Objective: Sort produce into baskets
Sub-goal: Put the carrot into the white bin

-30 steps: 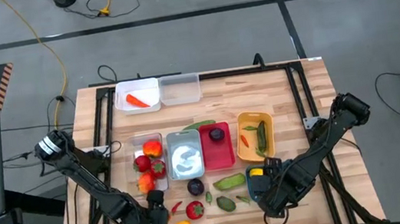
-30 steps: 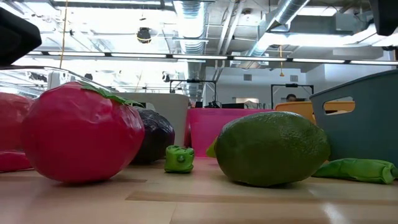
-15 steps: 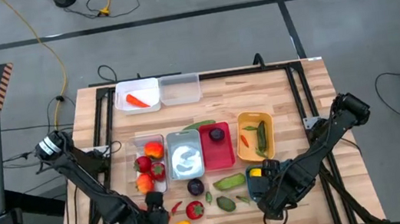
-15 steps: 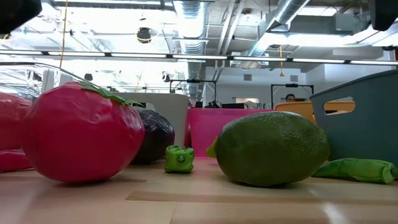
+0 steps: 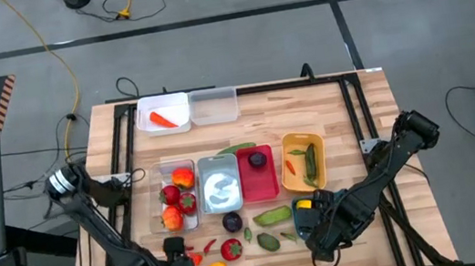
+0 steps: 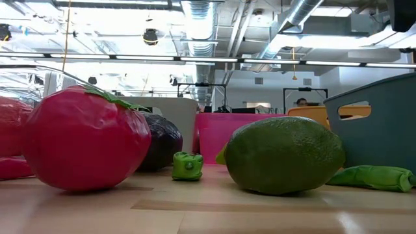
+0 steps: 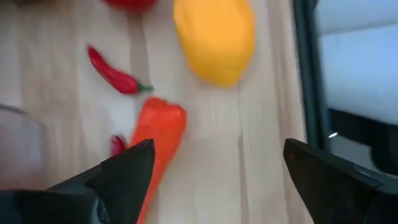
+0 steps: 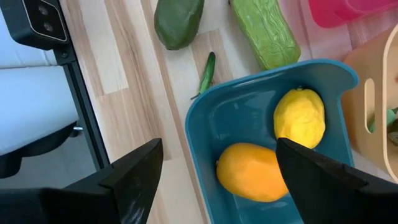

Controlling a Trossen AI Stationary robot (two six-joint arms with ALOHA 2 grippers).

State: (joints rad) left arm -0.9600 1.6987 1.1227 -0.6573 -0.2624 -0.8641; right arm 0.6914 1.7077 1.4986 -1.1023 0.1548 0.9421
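My left gripper (image 5: 186, 263) is open, low over the table's near left part. In the left wrist view (image 7: 214, 186) an orange carrot (image 7: 158, 143) lies on the wood between its fingers, close to one finger; whether they touch I cannot tell. A yellow bell pepper (image 7: 214, 37) and a red chili (image 7: 115, 74) lie beyond. My right gripper (image 5: 320, 225) is open above the teal basket (image 8: 205, 124), which holds a lemon (image 8: 300, 117) and an orange fruit (image 8: 252, 171).
White (image 5: 164, 113) and clear (image 5: 214, 106) baskets stand at the table's far edge; clear (image 5: 177, 196), silver (image 5: 219, 184), red (image 5: 258, 174) and yellow-orange (image 5: 303, 161) ones stand mid-table. Loose near the front lie a plum (image 5: 232, 221), a cucumber (image 5: 272, 214), a tomato (image 5: 232, 249) and a green fruit (image 5: 268, 240).
My left gripper has drawn back toward the table's near edge, away from the clear basket, and has left the low view's top corner. The orange carrot now shows on the wood beside it.
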